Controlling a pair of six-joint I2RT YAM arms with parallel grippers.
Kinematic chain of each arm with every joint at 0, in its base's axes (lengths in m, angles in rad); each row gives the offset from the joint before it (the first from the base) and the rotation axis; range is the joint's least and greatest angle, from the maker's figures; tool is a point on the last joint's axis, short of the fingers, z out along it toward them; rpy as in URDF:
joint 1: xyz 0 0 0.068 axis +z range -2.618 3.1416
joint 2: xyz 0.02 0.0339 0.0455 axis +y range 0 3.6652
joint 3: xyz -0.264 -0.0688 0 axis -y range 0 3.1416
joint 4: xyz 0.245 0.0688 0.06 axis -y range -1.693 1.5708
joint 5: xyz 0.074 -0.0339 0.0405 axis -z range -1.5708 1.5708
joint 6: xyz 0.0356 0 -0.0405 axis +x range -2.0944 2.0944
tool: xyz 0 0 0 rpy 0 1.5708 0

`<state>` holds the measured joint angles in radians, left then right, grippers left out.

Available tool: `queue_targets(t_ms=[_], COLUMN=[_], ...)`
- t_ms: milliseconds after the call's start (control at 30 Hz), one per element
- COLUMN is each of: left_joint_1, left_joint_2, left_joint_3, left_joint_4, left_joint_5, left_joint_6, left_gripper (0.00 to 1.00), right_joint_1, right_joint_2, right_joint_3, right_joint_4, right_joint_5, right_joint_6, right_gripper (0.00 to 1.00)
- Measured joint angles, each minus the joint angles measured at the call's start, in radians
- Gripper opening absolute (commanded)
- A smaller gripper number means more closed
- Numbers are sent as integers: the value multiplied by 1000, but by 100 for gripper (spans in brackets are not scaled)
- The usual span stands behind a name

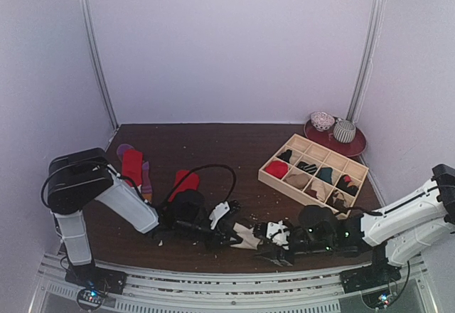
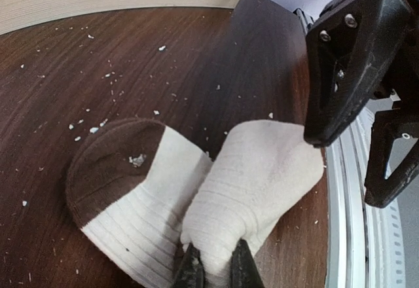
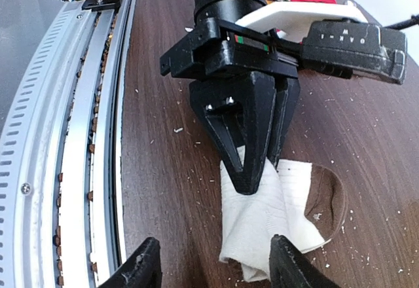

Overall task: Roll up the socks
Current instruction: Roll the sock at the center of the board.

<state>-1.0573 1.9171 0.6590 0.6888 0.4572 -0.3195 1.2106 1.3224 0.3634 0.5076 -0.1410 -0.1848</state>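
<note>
Socks are soft, light, floppy knit pieces that slump rather than keep a shape, so rolling one probably calls for a firm pinch on a folded edge or cuff, not a push. From the top external camera, the cream-beige ribbed fabric sock with a dark brown toe (image 1: pixel 246 239) lies on the dark wooden table (image 1: pixel 213 142) near its front edge, between the left gripper (image 1: pixel 233 237) and the right gripper (image 1: pixel 261 245). Plain red fabric socks (image 1: pixel 132 163) and a red sock with purple parts (image 1: pixel 146 179) lie well apart at far left, and a pale wooden grid tray (image 1: pixel 313 174) sits at right. Both arms reach low and inward, forearms nearly flat over the table, wrists facing each other. In the left wrist view the cream sock is doubled over itself, and the left gripper's fingers (image 2: pixel 191 271) are pressed together on the cream fold, pinching it, with the brown toe lying flat beside. In the right wrist view the right gripper's fingers (image 3: pixel 141 268) stand spread on either side of the sock's near end, gripping nothing, while the left jaws come down steeply onto the fabric.
</note>
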Motion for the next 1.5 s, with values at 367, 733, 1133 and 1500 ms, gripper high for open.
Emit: queue_targets(t_ms=[367,733,1133,1500], left_joint_1=[11,11,17,6], left_joint_2=[13,14,13,-198], left_joint_3=[9,9,-3,-100], left_joint_4=[0,3,32,-64], left_joint_5=[32,34,35,-154], left_joint_6=[-2,-2,-2,126], left_gripper=[0,0,7,43], right_joint_1=[29,19,-46,-188], right_joint_2=[124,223,317,441], right_joint_3=[8,47,100,180], right_joint_4=[37,51,93,155], right_joint_5=[154,177,55,-342], right_joint_6=[8,16,163,403], right_gripper=[57,56,29,19])
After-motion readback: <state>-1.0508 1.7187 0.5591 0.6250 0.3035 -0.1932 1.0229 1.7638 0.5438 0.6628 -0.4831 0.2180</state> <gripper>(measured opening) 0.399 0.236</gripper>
